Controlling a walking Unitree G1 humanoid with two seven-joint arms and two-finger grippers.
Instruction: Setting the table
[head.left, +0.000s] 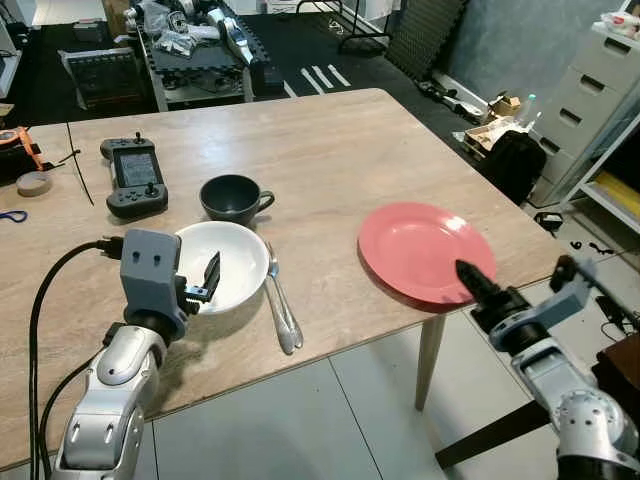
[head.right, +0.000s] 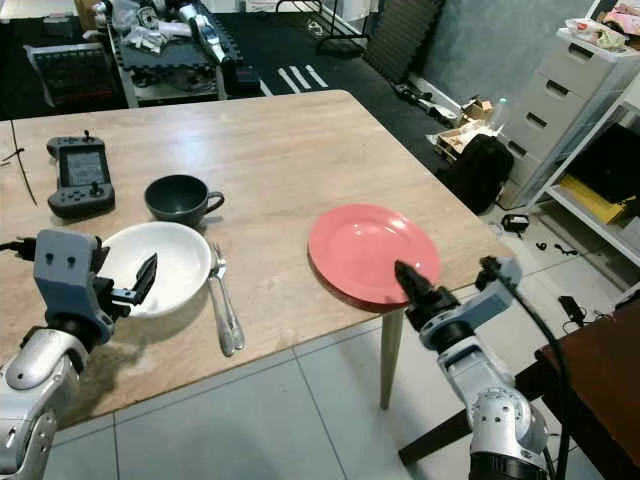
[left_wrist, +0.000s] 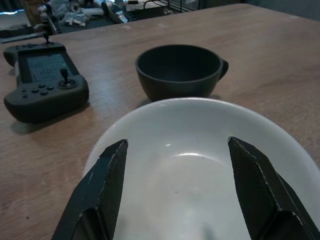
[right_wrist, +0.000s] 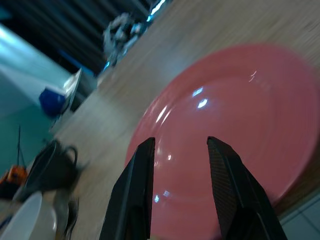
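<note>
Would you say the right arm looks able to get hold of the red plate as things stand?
Probably yes. The right gripper is open at the near rim of the red plate, which overhangs the table edge slightly, and nothing stands between them. The spoon lies well off to the left.

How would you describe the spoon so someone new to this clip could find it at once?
Start at the wooden table and find the white bowl near its front edge, beside the left gripper. The spoon lies just right of that bowl, handle toward the table edge. It is one of two slim silver metal pieces among round dishes.
</note>
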